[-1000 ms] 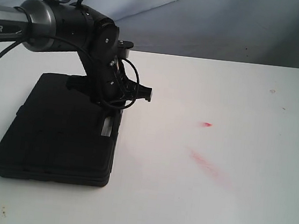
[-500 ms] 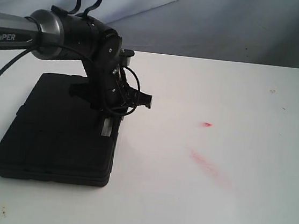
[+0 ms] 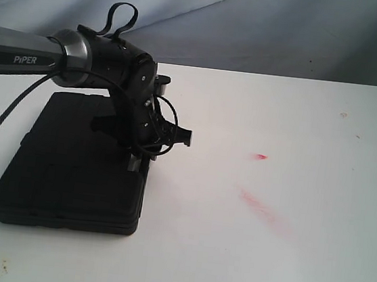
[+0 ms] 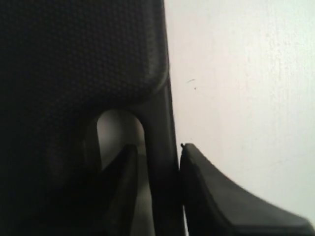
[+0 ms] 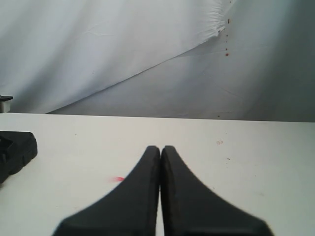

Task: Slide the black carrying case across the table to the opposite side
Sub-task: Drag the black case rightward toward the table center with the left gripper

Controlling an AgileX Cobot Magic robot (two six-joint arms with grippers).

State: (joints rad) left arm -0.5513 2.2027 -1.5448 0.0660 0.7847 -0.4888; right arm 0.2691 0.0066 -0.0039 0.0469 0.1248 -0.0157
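At case (image 4: 74,59) edge, left pincer (image 4: 156,191) seemingly gripping handle (image 4: 158,147), right pincer (image 5: 161,191) closed empty.

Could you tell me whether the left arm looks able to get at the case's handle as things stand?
Probably yes: the left gripper already straddles the case's handle bar, one finger each side, nothing between.

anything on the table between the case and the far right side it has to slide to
Nothing visible does. Right of the case the table shows only flat red smears. The left hand straddles the case's handle bar at its right edge, one finger on each side.
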